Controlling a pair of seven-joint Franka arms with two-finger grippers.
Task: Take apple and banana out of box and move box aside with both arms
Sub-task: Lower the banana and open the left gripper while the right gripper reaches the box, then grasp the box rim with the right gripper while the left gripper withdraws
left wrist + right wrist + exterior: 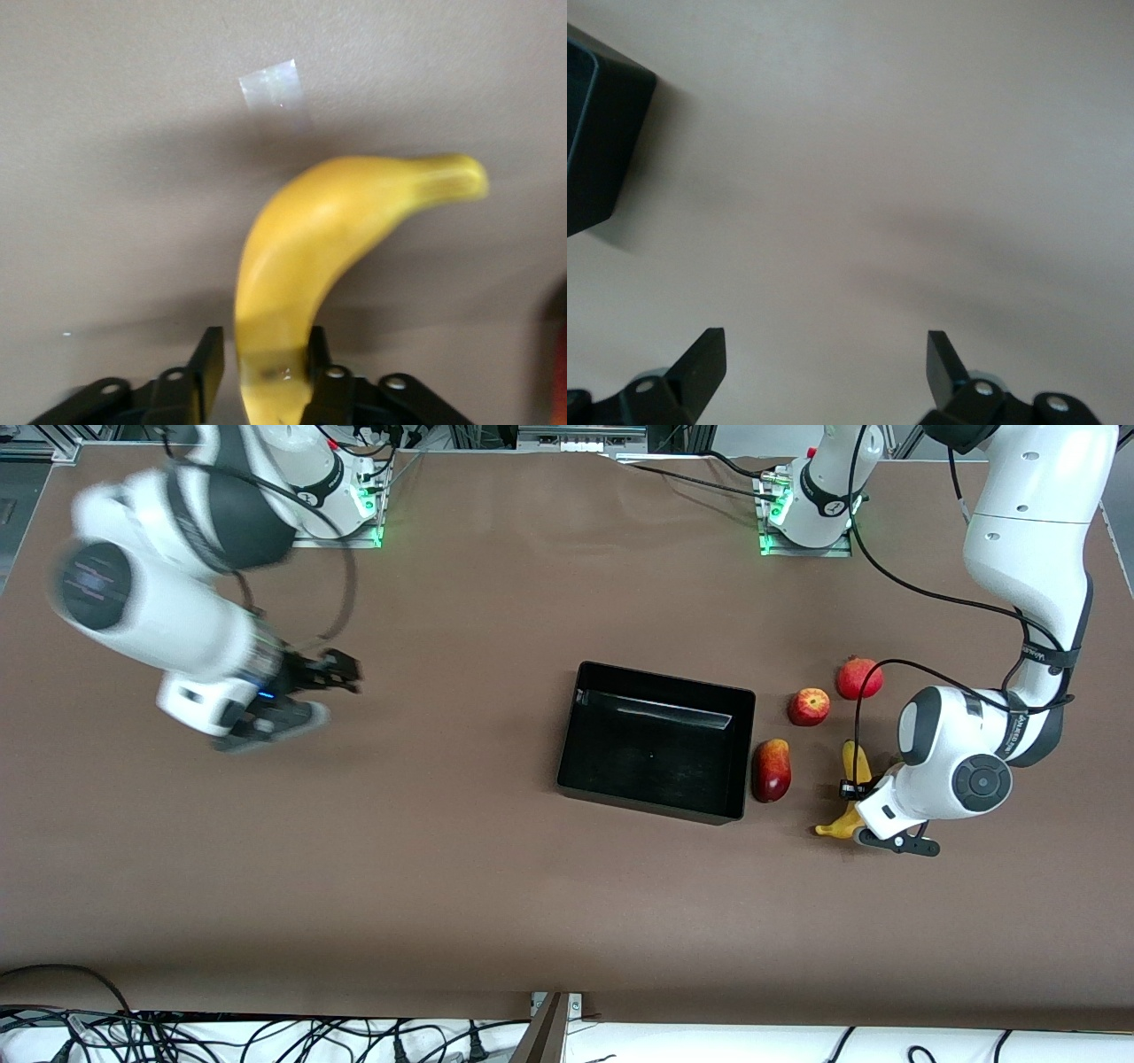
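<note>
Banana mid hidden btwn L fingers

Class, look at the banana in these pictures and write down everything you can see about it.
The banana is a long, curved, smooth yellow toy fruit that looks like plastic, with a tapered tip. It lies toward the left arm's end of the table, nearer the front camera than the two round red fruits, apart from the black bin. The left hand is down on it, the fingers opening around its middle. Nothing else touches it.
</note>
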